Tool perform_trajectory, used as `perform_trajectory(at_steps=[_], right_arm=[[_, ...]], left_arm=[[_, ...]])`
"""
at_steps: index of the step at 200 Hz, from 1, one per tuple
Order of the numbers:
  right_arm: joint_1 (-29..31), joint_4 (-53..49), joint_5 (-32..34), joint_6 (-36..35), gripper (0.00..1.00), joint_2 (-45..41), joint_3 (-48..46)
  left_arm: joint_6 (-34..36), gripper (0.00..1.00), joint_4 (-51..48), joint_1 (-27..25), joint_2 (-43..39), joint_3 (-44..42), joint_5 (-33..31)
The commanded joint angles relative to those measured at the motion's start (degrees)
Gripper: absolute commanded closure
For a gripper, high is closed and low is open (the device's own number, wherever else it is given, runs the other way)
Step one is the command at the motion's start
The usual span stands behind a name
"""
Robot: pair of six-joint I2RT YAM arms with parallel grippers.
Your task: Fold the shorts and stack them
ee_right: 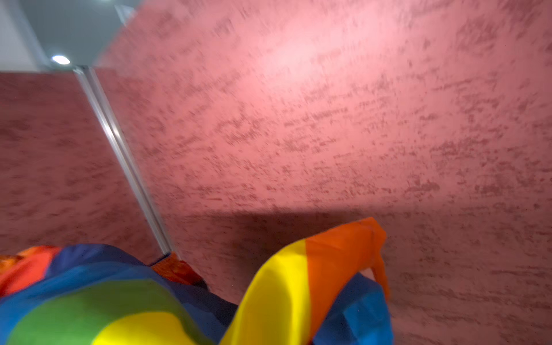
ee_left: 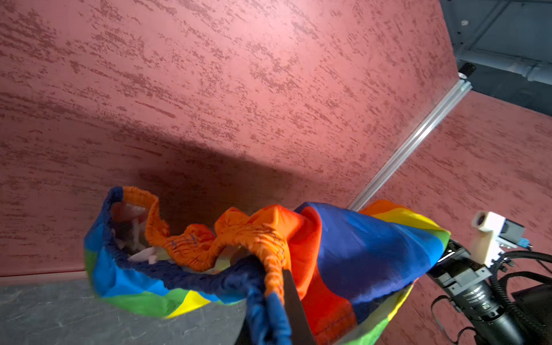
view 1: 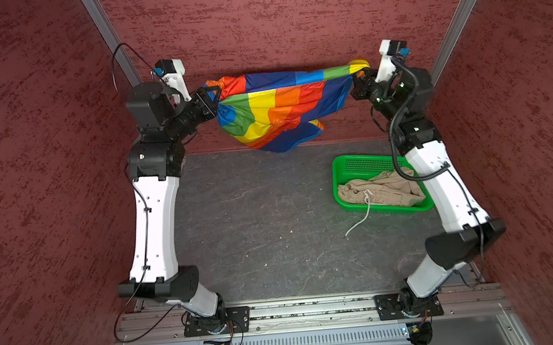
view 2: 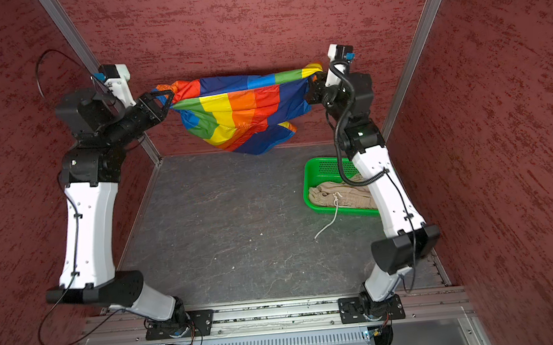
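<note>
Above table (view 1: 255, 216), rainbow shorts (view 1: 276, 108), all views; beige shorts (view 1: 382, 189), top views only.

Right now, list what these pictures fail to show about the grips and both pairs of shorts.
1. Right gripper: tips buried in the thin rainbow-striped shorts in both top views; right wrist view blurred, only cloth.
2. Left gripper: left wrist view cuts it at the edge; cloth covers the rest.
3. Plain beige drawstring shorts in the green perforated plastic basket: partly behind the right arm in both top views.
</note>
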Motion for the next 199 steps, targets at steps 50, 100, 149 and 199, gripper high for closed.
perform_trajectory(at_steps=[50,100,149,199], right_arm=[[12.6,11.4,0.3,8.0,1.00,-20.0,-59.2],[20.7,7.1,2.5,11.4,1.00,-21.7,-75.9],[24.5,3.7,5.5,8.5,1.00,-19.1,-78.9],[24.4,-0.1,9.7,4.7,1.00,-21.1,-62.8]], left_arm=[[-2.4,1.00,3.4,2.4,-21.3,-59.3,-1.9],[-6.9,1.00,-3.7,5.0,-30.3,-74.9,-6.5],[-9.9,1.00,-4.5,4.9,-31.1,-81.8,-6.6],[-10.4,1.00,-7.4,4.1,-29.8,-72.2,-6.8]])
